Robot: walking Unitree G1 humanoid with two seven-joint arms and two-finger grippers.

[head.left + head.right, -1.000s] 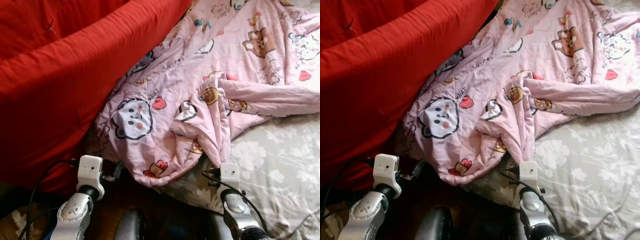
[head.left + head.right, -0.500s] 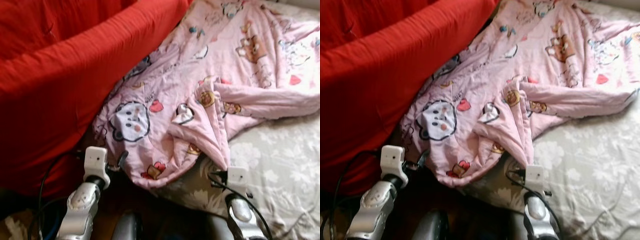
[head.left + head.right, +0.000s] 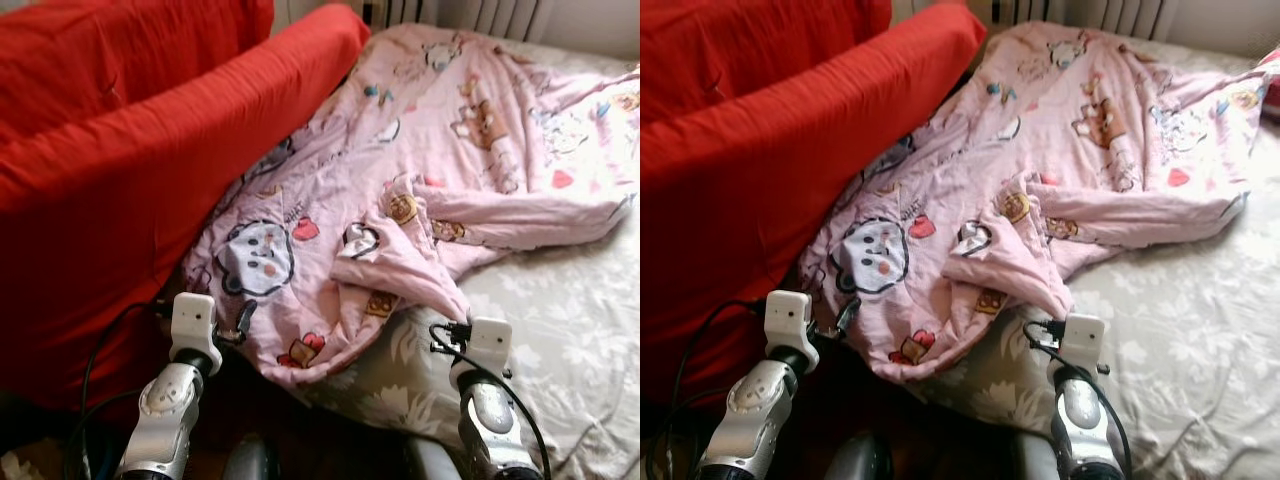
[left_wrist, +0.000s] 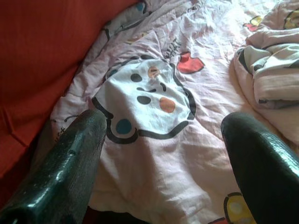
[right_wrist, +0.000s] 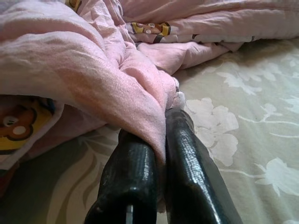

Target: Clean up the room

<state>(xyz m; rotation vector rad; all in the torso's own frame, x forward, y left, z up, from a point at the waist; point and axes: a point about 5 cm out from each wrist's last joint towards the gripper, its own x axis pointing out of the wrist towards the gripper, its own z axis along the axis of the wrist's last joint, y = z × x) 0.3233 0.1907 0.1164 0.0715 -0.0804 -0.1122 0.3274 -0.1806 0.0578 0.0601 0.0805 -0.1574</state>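
Note:
A pink quilt [image 3: 450, 150] printed with cartoon animals lies crumpled across the bed, its near edge hanging over the side. My right gripper [image 5: 161, 128] is shut on a fold of this quilt [image 5: 93, 79], low over the grey floral sheet [image 5: 233, 116]. My left gripper [image 4: 163, 130] is open, its two black fingers [image 4: 74, 158] spread over the quilt's white cat-face print [image 4: 149, 98], not touching it. From the head view both silver arms reach up, the left arm [image 3: 175, 385] at the quilt's near left edge and the right arm [image 3: 485, 400] at the folded flap [image 3: 395, 270].
A big red cover [image 3: 130, 170] bulges along the left, pressed against the quilt. The grey floral sheet [image 3: 560, 330] lies bare at the right. A white radiator [image 3: 480, 15] stands behind the bed. Dark floor [image 3: 270, 400] shows between my arms.
The camera has tilted up, bringing the radiator into view. My right wrist sits a little farther right, still holding the quilt fold. The left gripper stays by the quilt's edge.

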